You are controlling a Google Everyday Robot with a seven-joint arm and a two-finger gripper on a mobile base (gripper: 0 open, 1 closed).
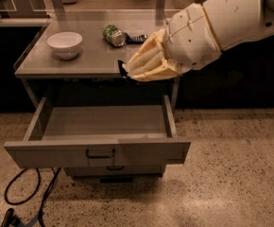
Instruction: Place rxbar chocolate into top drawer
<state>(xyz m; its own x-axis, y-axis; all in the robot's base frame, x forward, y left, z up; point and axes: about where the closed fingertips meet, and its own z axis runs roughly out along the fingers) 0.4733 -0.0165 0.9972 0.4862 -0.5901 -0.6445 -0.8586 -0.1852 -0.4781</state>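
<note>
rxbar chocolate (123,69) on table beside green can

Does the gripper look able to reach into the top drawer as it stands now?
Probably yes. The top drawer is pulled out, and the gripper hovers just above its rear right part, by the front edge of the table, with nothing between them.

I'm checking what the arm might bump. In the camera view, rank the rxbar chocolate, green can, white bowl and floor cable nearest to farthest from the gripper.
The gripper hangs over the countertop's front right edge.
1-2. rxbar chocolate and green can, side by side behind it: too close to call.
3. white bowl, far left.
4. floor cable, bottom left.
</note>
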